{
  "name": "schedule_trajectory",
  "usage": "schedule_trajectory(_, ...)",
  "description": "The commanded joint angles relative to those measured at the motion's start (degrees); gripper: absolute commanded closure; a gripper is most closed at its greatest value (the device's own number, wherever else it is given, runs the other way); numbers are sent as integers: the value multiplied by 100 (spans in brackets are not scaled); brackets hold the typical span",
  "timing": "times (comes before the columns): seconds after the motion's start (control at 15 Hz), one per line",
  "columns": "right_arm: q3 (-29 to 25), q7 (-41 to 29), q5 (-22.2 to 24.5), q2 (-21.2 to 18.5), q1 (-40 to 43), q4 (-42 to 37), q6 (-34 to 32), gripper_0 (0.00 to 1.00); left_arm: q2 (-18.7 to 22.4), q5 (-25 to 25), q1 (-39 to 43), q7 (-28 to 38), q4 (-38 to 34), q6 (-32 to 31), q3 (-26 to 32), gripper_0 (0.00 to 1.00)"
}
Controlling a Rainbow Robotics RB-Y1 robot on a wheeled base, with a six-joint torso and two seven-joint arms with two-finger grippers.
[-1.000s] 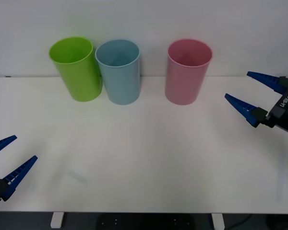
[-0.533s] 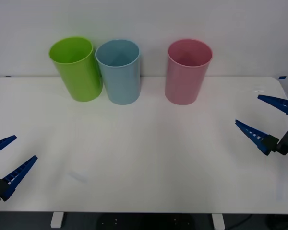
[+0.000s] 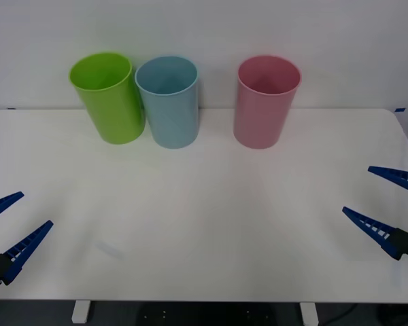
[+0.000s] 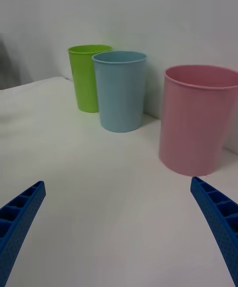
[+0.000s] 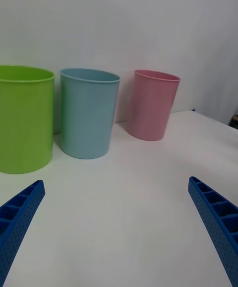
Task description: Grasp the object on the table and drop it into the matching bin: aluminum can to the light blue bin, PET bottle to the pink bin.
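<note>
The bottle cannot be seen on the worktop or in either claw; whether it lies inside one of the bins cannot be told, since their insides are mostly hidden. The worktop is a wide white slab with rounded corners that takes up the lower two thirds of the front view, in front of a plain pale wall.

Three tall cup-shaped bins stand upright in a row along the upper part of the frame. The lime green bin is at upper left. The light blue bin stands just beside it, so close that I cannot tell whether they touch. The pink bin stands apart from them, a little right of centre. In the right wrist view the pink bin is nearest, then the light blue bin, then the lime green bin.

The left claw sits at the lower left edge of the frame, its two blue ribbed fingers spread wide with nothing between them. The right claw sits at the lower right edge, likewise spread wide and holding nothing.
</note>
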Motion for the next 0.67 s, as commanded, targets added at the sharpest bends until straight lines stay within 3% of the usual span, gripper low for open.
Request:
schedule_trajectory(0.07, -95, -15, 7, 126, 197, 5, -112, 0, 0, 0, 0, 0, 0, 0, 0, 0)
schedule_trajectory(0.33, -174, -59, 245, 433, 364, 5, -244, 0, 0, 0, 0, 0, 0, 0, 0, 0)
schedule_trajectory(0.67, -174, -59, 245, 433, 364, 5, -244, 0, 0, 0, 0, 0, 0, 0, 0, 0)
